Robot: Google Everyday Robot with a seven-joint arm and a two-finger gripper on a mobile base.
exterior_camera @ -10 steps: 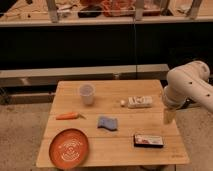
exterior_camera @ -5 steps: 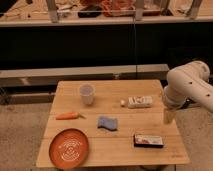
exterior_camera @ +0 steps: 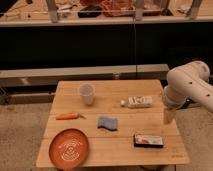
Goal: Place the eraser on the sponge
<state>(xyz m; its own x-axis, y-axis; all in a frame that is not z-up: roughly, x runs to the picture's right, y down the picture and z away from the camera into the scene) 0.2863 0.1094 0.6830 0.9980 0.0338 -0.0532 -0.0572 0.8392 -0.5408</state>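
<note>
On the desk (exterior_camera: 120,156), from the left, lay an orange plate (exterior_camera: 69,147), a carrot (exterior_camera: 67,116) and a clear cup (exterior_camera: 87,93). The sponge (exterior_camera: 106,123) sat mid-desk with its top bare. Right of it and nearer the camera lay the eraser (exterior_camera: 148,140), taken to be the dark flat block, its long axis running left to right. A white bottle (exterior_camera: 139,102) lay farther back. The gripper (exterior_camera: 167,116) hung at the desk's right edge, with the eraser near it, to its left and toward the camera. Whether it was released or clenched could not be told.
</note>
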